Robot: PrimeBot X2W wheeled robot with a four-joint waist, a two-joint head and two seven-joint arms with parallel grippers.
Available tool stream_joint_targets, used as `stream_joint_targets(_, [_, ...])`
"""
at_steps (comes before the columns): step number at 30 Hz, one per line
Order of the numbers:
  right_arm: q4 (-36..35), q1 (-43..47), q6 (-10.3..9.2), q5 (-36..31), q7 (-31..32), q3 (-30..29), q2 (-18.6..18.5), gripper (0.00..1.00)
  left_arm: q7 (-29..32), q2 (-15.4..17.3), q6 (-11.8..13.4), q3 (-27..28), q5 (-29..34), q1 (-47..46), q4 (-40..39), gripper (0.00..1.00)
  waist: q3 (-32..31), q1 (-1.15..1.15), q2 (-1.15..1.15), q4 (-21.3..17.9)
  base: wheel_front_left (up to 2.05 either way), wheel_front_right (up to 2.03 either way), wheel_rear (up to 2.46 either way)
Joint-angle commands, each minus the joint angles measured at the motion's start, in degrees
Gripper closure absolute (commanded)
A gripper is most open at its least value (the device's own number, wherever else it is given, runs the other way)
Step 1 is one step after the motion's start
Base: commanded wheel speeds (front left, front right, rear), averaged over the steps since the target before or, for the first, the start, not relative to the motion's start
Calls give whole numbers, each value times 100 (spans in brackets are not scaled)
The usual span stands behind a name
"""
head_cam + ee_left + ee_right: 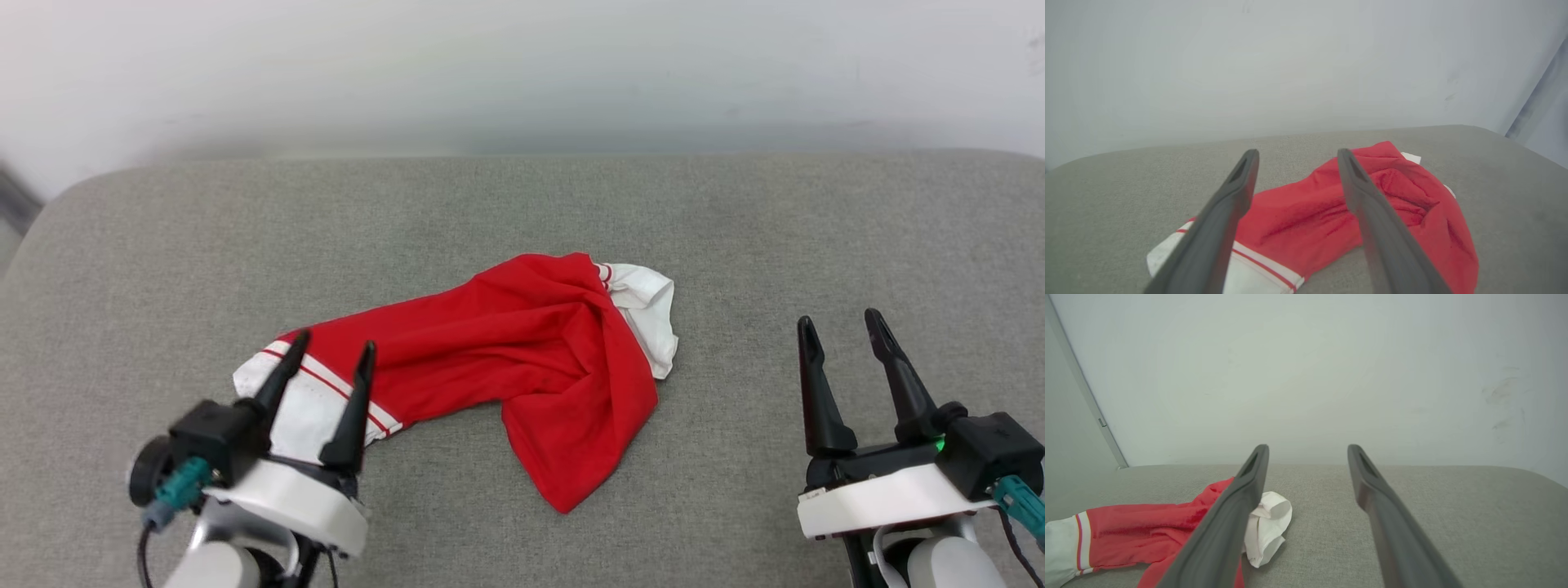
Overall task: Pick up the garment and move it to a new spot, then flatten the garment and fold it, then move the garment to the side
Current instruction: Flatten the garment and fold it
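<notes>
The garment [506,359] lies crumpled on the grey cushioned surface [522,212], red with a white striped sleeve at its near left end and another white sleeve at the far right. My left gripper [328,349] hovers open over the near white sleeve, nothing between its fingers. In the left wrist view the garment [1298,212] spreads beneath the parted fingers of that gripper [1295,155]. My right gripper [841,325] stands open well to the right of the cloth, over bare cushion. The right wrist view has the garment [1147,531] at lower left and the right gripper [1308,448] open.
The grey cushion ends at a rounded far edge against a pale wall [522,73]. Bare cushion lies to the right of the garment and in front of it. A grey upright strip [1081,388] runs down the wall at the left of the right wrist view.
</notes>
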Motion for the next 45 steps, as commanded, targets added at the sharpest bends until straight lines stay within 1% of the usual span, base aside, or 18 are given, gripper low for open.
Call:
stream_joint_targets(1, [1,76,-2,-27,-12,-3,8,0,-16,-15,18,-28,14,55,-46,0,-35,0,0,8,0,0,0])
stream_joint_targets(5, [-35,107,-2,-67,-12,34,8,0,181,-134,32,-260,44,87,-237,0,-44,0,0,-9,0,0,0])
stream_joint_targets(8, [-62,70,-2,-93,-12,51,8,0,597,-208,-7,-473,22,-122,-338,0,35,0,0,-78,0,0,0])
stream_joint_targets(9, [-77,54,-2,-98,-12,46,7,0,807,-243,61,-524,11,-219,-321,0,72,0,0,-106,0,0,0])
stream_joint_targets(10, [-83,35,-2,-107,-12,55,8,0,1044,-251,55,-626,48,-332,-303,0,116,0,0,-140,0,0,0])
stream_joint_targets(11, [-85,17,-2,-117,-12,67,8,0,1289,-338,58,-716,2,-464,-282,0,163,0,0,-174,0,0,0])
stream_joint_targets(15, [-95,-58,-2,-134,-12,115,6,0,2309,-514,-44,-1137,24,-1140,-57,0,380,0,0,-365,0,0,0])
stream_joint_targets(16, [-95,-78,-2,-124,-12,123,7,0,2461,-564,-66,-1228,97,-1344,29,0,437,0,0,-413,0,0,0])
stream_joint_targets(18, [-105,-134,-2,-113,-12,140,8,0,2687,-851,-70,-1320,2,-1681,305,0,546,0,0,-509,0,0,0])
stream_joint_targets(20, [-106,-181,-2,-124,-12,181,8,0,3023,-922,-157,-1470,38,-2002,743,0,651,0,0,-627,0,0,0])
stream_joint_targets(25, [-128,-275,-2,-39,-12,163,8,0,3552,-1193,-192,-1601,36,-2718,1735,0,869,0,0,-886,0,0,0])
stream_joint_targets(28, [-130,-272,-2,-20,-12,154,9,0,3893,-1162,-260,-1730,140,-3059,2281,0,969,0,0,-978,0,0,0])
stream_joint_targets(32, [-128,-284,-2,29,-12,131,8,0,4197,-1222,-472,-1901,105,-3262,2850,0,1028,0,0,-1044,0,0,0])
stream_joint_targets(33, [-126,-292,-2,42,-12,128,8,0,4268,-1228,-542,-1941,91,-3287,2970,52,1034,0,0,-1048,0,0,0])
stream_joint_targets(34, [-121,-302,-2,38,-12,127,8,0,4320,-1236,-597,-1977,64,-3306,3054,100,1037,0,0,-1049,0,0,0])
stream_joint_targets(36, [-109,-316,-2,67,-12,132,8,0,4375,-1260,-686,-2020,8,-3315,3192,100,1034,0,0,-1043,0,0,0])
stream_joint_targets(40, [-74,-325,-2,91,-12,137,8,0,4292,-1359,-819,-2064,-108,-3265,3327,100,960,0,0,-1003,0,0,0])
stream_joint_targets(45, [-40,-291,-2,71,-12,91,7,0,4293,-1610,-984,-2374,-215,-3118,3184,100,752,0,0,-970,0,0,0])
